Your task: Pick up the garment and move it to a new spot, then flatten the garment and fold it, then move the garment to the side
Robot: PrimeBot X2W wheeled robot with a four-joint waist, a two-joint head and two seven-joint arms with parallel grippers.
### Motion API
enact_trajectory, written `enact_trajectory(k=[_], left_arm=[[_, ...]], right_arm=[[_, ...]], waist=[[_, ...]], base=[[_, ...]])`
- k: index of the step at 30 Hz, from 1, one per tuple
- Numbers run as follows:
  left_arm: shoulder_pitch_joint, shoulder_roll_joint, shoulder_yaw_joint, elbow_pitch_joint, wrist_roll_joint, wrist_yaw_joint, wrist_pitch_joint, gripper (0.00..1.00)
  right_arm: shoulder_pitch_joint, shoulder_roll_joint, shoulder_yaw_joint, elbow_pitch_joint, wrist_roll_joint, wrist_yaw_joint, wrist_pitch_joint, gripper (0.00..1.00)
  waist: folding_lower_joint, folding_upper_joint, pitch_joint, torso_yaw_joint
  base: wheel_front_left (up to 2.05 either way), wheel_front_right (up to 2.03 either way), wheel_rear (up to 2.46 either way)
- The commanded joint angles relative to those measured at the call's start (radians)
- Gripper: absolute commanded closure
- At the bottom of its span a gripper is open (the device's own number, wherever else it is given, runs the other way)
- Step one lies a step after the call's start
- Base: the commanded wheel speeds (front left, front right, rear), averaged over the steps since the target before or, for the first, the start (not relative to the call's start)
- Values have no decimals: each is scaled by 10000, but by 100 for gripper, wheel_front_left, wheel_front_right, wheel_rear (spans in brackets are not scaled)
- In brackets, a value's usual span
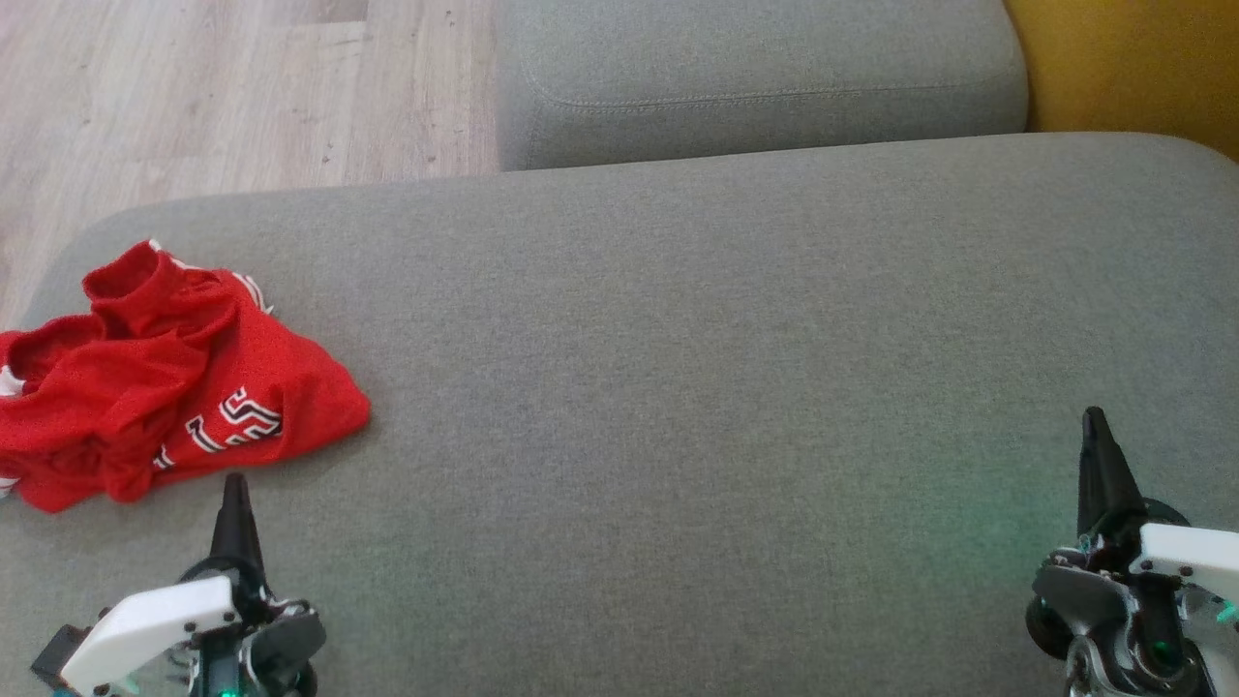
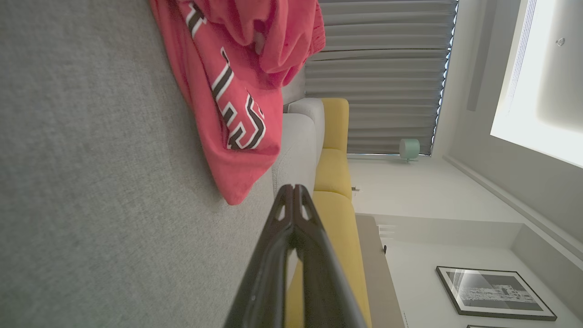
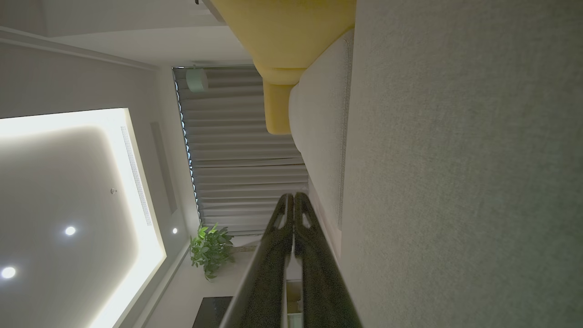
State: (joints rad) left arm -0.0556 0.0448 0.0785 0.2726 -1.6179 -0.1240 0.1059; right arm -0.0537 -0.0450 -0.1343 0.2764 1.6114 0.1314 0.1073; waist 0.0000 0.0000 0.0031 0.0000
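The garment [image 1: 165,378] is a red jersey with black-and-white lettering, lying crumpled at the left edge of the grey cushion [image 1: 678,339]. My left gripper [image 1: 235,484] is shut with nothing in it, its tip just short of the garment's near edge. In the left wrist view the garment [image 2: 237,91] lies ahead of the left gripper [image 2: 294,187], whose fingers are pressed together. Far to the right, my right gripper [image 1: 1096,418] hovers over bare cushion, shut and empty. The right wrist view shows the right gripper [image 3: 293,196] with both fingers touching.
A second grey cushion [image 1: 755,77] sits beyond the main one. Wooden floor [image 1: 194,87] lies at the far left, past the cushion's edge. A yellow seat [image 1: 1133,58] stands at the far right. Between the two grippers stretches a wide span of grey cushion.
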Motion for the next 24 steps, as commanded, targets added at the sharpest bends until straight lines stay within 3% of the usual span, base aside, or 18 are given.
enact_trajectory(k=[1,21,22,24], left_arm=[[-524,54,350,-277,90,-67,70,100],[-524,54,350,-277,90,-67,70,100],[-1,0,-1,-1,0,0,0,0],[70,-9,-35,247,2,8,-11,0]], right_arm=[[-542,-52,208,-317,-25,-7,57,100],[-542,-52,209,-317,-25,-7,57,100],[-2,0,2,-1,0,0,0,0],[91,13,23,247,3,0,-4,0]], waist=[[0,0,0,0],[0,0,0,0],[0,0,0,0],[0,0,1,0]], base=[[0,0,0],[0,0,0],[0,0,0],[0,0,0]])
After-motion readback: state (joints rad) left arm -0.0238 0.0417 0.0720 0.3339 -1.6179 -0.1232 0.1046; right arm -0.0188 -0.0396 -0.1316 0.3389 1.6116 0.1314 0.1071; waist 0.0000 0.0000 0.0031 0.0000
